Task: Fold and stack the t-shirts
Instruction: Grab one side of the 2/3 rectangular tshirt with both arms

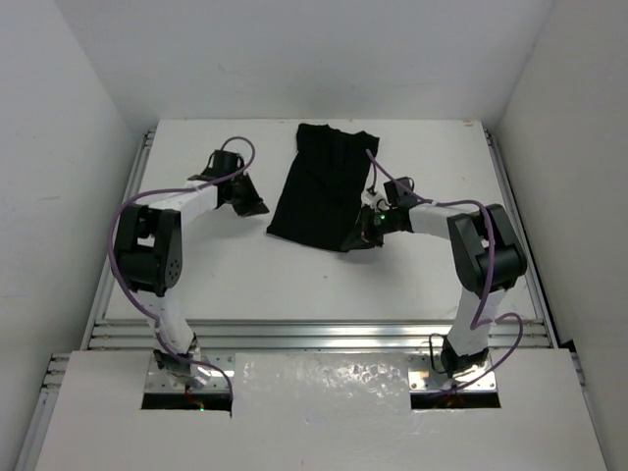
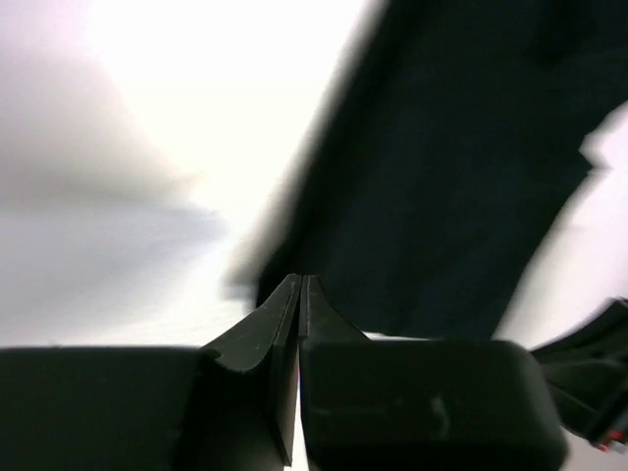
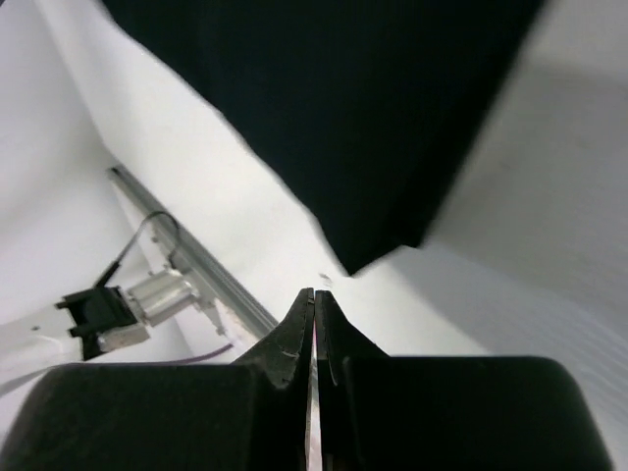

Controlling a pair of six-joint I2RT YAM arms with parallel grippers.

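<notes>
Closed left gripper and closed right gripper flank the t-shirt, holding nothing.

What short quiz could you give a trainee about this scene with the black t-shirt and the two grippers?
1. True or false: the left gripper is shut and holds nothing.
2. Where does the black t-shirt lie?
A) on the table, toward its far edge
B) draped over the left arm
C) at the near edge, between the arm bases
3. Fill in the missing word: the right gripper is ___, and a corner of the shirt lies just beyond its tips.

Key: 1 true; 2 A; 3 shut.
</notes>
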